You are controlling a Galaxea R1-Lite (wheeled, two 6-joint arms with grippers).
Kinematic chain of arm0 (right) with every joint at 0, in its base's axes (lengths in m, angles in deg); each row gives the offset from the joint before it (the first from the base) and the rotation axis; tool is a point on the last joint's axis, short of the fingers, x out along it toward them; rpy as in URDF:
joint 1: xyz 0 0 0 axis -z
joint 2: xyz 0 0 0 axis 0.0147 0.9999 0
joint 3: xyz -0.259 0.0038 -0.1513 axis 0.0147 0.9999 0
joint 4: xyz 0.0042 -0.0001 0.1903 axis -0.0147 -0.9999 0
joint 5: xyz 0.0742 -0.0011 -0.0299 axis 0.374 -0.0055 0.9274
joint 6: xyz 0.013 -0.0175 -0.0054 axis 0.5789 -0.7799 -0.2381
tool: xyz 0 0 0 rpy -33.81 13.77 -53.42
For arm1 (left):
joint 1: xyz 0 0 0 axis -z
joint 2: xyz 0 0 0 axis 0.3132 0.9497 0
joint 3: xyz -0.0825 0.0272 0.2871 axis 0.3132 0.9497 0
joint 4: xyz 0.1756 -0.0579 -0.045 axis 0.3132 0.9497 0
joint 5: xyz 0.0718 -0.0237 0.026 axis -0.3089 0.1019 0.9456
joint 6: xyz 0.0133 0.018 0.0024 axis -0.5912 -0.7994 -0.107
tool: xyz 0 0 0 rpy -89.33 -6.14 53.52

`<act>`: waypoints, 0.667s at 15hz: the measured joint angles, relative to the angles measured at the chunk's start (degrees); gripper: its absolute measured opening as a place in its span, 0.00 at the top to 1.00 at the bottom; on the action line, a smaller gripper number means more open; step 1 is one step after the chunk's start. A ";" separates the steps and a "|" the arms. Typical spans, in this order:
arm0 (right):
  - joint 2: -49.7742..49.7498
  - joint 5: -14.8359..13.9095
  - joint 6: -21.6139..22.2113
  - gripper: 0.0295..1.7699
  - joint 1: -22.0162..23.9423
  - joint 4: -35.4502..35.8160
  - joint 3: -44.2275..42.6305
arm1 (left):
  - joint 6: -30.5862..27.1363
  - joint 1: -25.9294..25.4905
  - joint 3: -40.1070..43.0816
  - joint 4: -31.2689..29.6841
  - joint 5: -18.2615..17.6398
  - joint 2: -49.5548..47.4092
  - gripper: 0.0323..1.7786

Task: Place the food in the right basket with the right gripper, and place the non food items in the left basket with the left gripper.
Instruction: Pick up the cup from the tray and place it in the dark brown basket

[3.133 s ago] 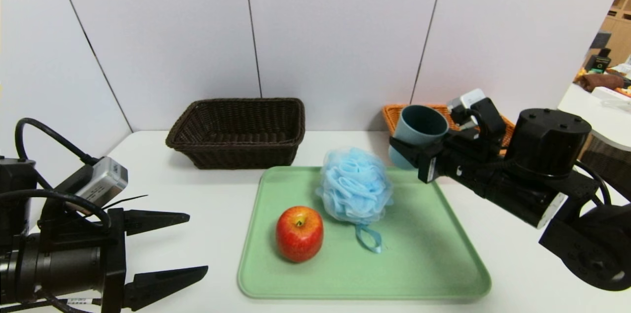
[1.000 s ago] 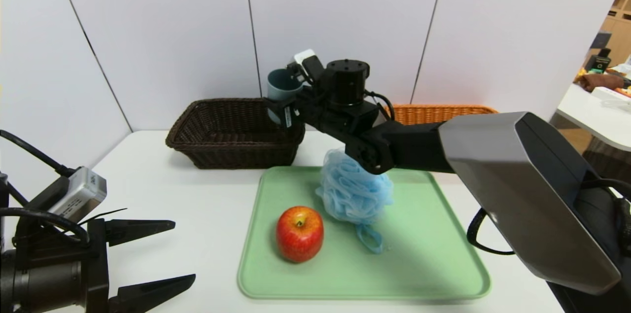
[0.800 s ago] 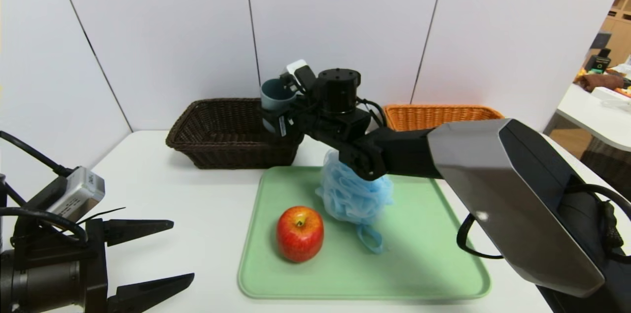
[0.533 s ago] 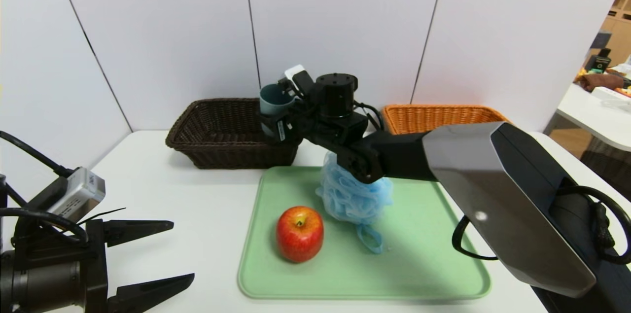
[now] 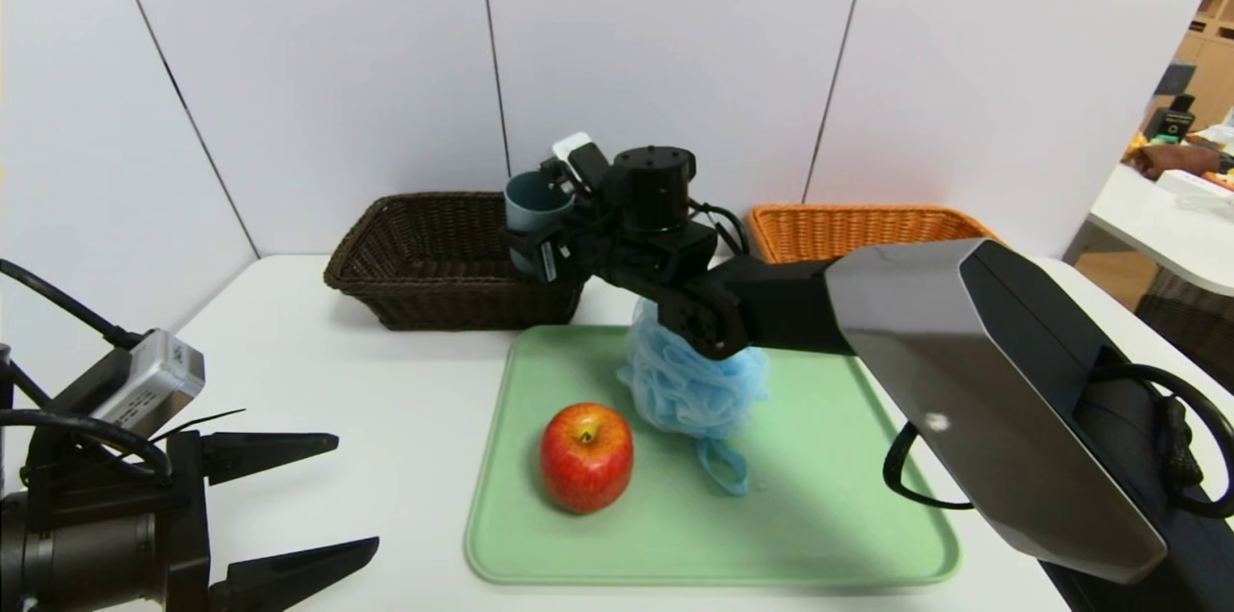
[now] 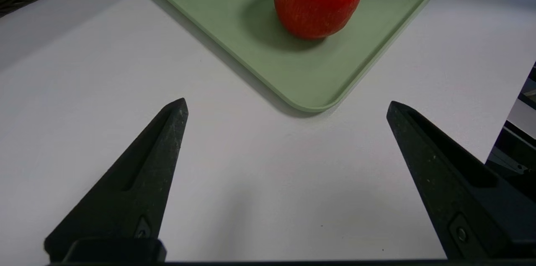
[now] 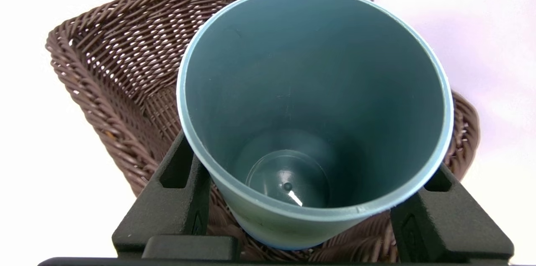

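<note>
The white table carries everything; on it, near the front, lies a green tray, and behind the tray stand two wicker baskets against the wall, the dark brown basket on the left and the orange basket on the right, well apart from each other; part of the orange one is hidden behind the right arm, which reaches across from the right, over the back of the tray. The right gripper sits at the dark basket's right end and is clamped on a blue-grey cup, held upright with its mouth up; in the right wrist view the two black fingers press against the cup on either side near its base, and the dark basket lies beneath and beyond it; whether the cup's base touches the rim or hangs just clear is hard to tell. The left gripper is parked at the table's near left corner, jaws spread wide and holding nothing, pointing toward the tray. On the tray, the light-blue bath puff sits toward the back, partly under the right arm, its ribbon loop trailing forward; the red apple stands just beside it to the front left, stem up.
</note>
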 joint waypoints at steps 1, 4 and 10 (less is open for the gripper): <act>-0.05 -0.02 -0.02 0.37 0.00 -0.01 0.00 | 0.00 -0.05 0.00 0.00 0.00 0.00 0.05; -0.06 0.02 -0.02 0.37 0.00 -0.12 -0.09 | 0.00 -0.10 -0.06 -0.05 -0.02 0.00 0.05; -0.13 0.68 0.00 0.28 0.09 -0.23 -0.45 | 0.00 -0.16 -0.17 -0.13 -0.02 0.02 0.05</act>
